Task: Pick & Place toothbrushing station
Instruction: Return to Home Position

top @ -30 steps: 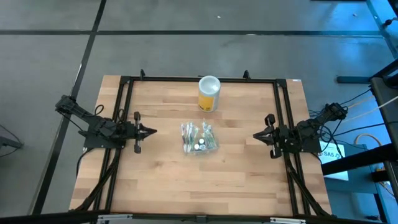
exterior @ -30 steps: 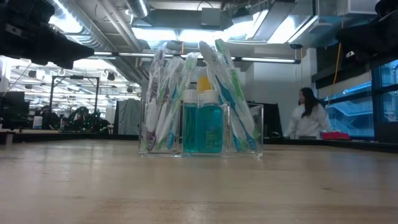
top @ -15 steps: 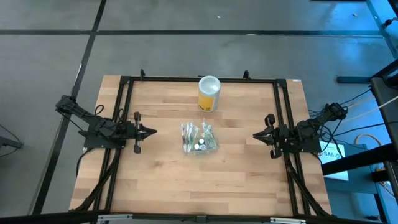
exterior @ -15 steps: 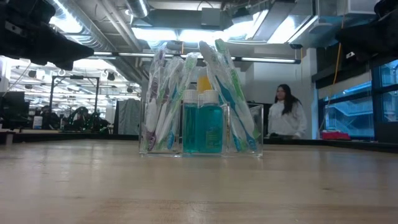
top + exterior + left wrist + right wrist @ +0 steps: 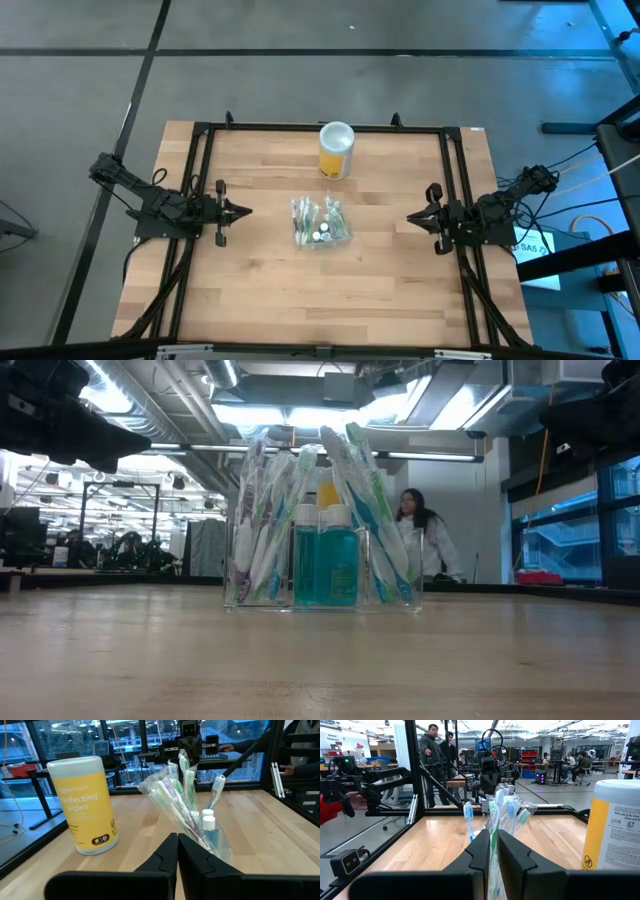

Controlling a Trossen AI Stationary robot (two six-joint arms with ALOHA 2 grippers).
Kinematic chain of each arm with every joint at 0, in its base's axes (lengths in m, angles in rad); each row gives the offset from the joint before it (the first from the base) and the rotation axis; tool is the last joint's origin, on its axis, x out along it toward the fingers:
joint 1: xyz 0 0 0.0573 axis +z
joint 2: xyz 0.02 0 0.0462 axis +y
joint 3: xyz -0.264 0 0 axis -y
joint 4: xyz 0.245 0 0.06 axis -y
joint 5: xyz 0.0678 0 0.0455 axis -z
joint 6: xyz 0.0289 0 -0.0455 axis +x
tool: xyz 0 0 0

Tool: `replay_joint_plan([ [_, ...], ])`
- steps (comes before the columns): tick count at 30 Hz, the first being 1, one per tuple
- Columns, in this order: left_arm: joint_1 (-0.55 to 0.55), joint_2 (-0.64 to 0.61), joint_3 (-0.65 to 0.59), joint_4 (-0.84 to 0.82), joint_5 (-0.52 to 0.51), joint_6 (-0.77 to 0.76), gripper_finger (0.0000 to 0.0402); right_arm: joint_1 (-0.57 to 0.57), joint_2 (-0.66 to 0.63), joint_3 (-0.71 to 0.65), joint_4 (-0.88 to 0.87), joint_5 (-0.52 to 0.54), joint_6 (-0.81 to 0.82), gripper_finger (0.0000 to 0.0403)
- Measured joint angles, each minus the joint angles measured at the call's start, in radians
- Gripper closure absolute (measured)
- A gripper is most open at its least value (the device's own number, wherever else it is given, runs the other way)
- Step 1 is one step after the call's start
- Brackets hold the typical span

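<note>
The toothbrushing station [image 5: 320,222] is a small clear container with several toothbrushes and two small teal bottles in it. It stands on its flat bottom at the middle of the wooden table [image 5: 260,300], and it also shows in the low view [image 5: 325,565] and both wrist views [image 5: 202,827] [image 5: 497,812]. My left gripper [image 5: 245,211] hovers shut near the left edge and points level at the station. My right gripper [image 5: 411,217] hovers near the right edge and points back at it, its fingers drawn together to a narrow slit. Neither touches anything.
A yellow wipes canister with a white lid [image 5: 336,150] stands behind the station near the far edge. A black frame [image 5: 200,130] runs along the table's left, far and right sides. A person [image 5: 420,540] and others [image 5: 432,745] are in the room beyond.
Both arms and the station have kept still. In the low view, the person behind the table has walked toward the picture's left and now shows just behind the station's right side.
</note>
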Motion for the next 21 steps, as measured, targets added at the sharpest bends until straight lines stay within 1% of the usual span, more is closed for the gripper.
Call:
replay_joint_plan([
  [21, 0.0, 0.0, 0.0, 0.0, 0.0, 0.0, 0.0397, 0.0, 0.0, 0.001, 0.0, -0.003, 0.0, 0.0364],
])
